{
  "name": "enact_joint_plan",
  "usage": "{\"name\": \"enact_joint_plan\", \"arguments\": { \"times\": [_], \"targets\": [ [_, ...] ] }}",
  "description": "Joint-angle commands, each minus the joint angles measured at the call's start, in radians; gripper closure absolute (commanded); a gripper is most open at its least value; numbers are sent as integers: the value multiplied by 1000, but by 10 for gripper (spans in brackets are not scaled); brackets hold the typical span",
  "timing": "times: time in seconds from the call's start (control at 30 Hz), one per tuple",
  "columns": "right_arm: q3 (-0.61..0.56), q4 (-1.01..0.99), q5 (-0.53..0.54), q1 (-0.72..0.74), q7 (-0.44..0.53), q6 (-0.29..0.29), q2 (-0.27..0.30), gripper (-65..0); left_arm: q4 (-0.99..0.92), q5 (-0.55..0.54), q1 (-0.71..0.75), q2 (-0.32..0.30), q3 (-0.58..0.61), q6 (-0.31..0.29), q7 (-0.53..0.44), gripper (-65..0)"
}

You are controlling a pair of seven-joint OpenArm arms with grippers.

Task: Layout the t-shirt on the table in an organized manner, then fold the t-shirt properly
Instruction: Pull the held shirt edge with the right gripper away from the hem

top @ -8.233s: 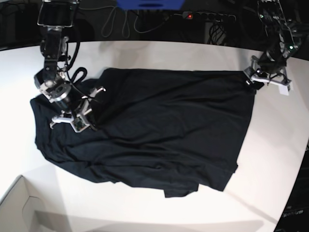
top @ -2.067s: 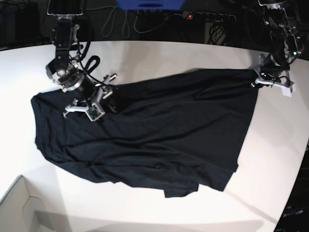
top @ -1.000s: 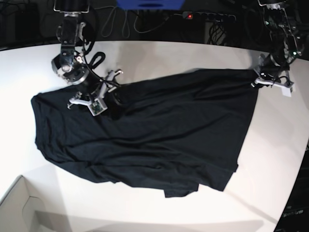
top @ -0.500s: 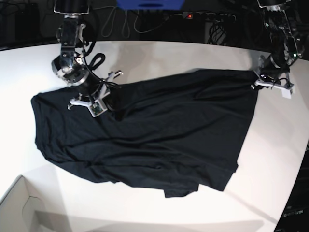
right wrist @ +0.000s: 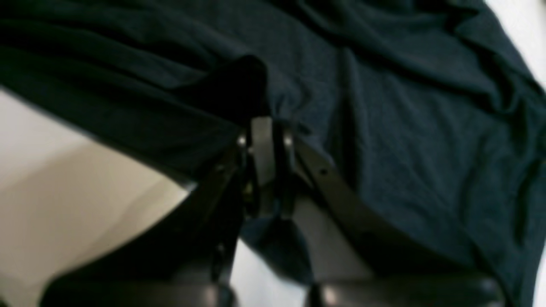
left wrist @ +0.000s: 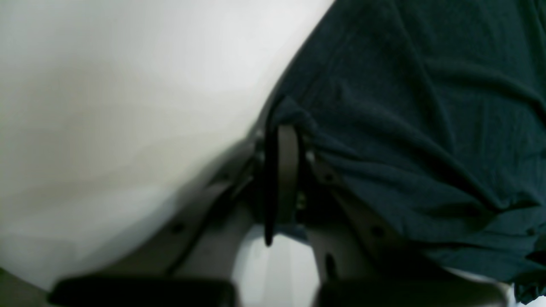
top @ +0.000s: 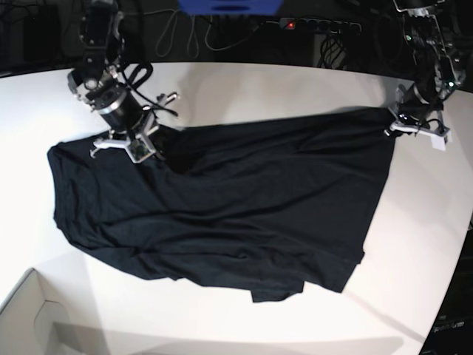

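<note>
The black t-shirt lies spread and wrinkled on the white table. In the base view my right gripper is at the shirt's upper left edge, shut on a pinched fold of fabric. The right wrist view shows that same gripper closed on a raised bump of the t-shirt. Over at the far right, my left gripper is shut on the shirt's upper right corner. From the left wrist, the gripper clamps the hem of the t-shirt just above the table.
A pale cardboard box corner sits at the lower left. Cables and a power strip run behind the table's far edge. The table's curved edge passes close to the left arm at the right.
My right gripper has shut on the shirt's upper edge and moved up and left, drawing the fabric with it. The left gripper has stayed put, holding its corner.
</note>
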Motion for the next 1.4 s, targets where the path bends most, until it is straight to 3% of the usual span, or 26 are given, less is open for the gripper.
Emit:
{"name": "enact_joint_plan", "arguments": {
  "times": [0.0,0.47,0.8,0.93,1.2,1.37],
  "targets": [
    [2,38,17,-20,24,-1,0,0,14,-2,-3,-11,-3,7,1,0],
    [22,158,21,-284,31,-1,1,0,18,-2,6,-16,-4,7,1,0],
    [75,156,23,-357,34,-1,11,0,86,-4,52,-19,-4,7,1,0],
    [71,154,21,-400,100,-1,9,0,117,-4,71,-19,-4,7,1,0],
    [71,151,21,-454,143,-1,6,0,127,-2,111,-17,-103,6,2,0],
    [68,141,20,-465,143,-1,4,0,127,-2,117,-16,-104,6,62,0]
  ]
}}
